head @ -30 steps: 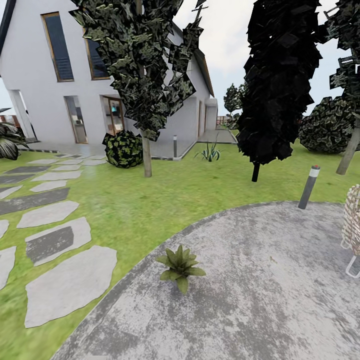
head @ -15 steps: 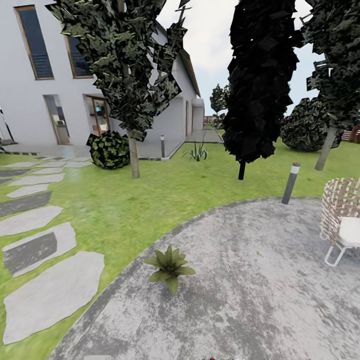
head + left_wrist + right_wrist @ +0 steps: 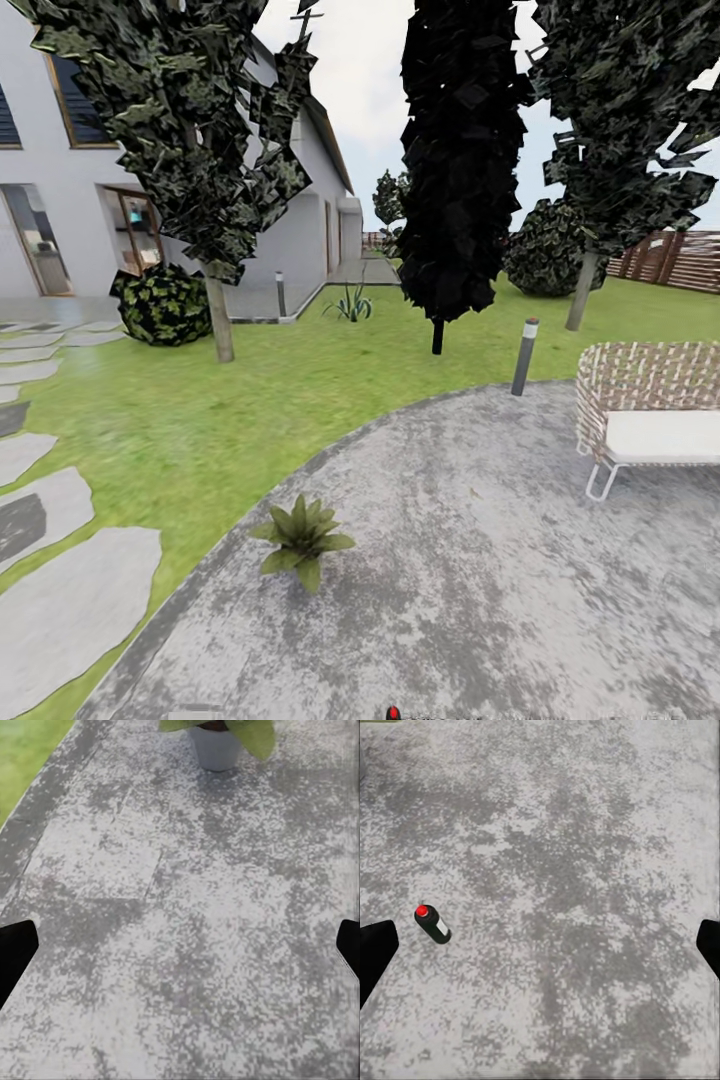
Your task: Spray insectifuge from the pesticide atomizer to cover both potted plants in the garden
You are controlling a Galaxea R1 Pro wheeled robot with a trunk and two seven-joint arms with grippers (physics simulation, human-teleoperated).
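Right wrist view: pesticide atomizer (image 3: 433, 923) stands on the patio (image 3: 585, 870) near one fingertip (image 3: 375, 952), off-center; right gripper (image 3: 540, 956) spread wide, empty. Use it.

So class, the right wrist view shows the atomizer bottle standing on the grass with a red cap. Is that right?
Not quite: the red-capped pesticide atomizer is on the mottled grey stone patio, not the grass, as the right wrist view shows.

Head view count: one potted plant (image 3: 298, 536) on the patio, one wicker seat (image 3: 650, 415), two bollard lights (image 3: 524, 356), several stepping stones (image 3: 70, 610), one house (image 3: 60, 200). Right wrist view: one bottle (image 3: 433, 924), red cap.
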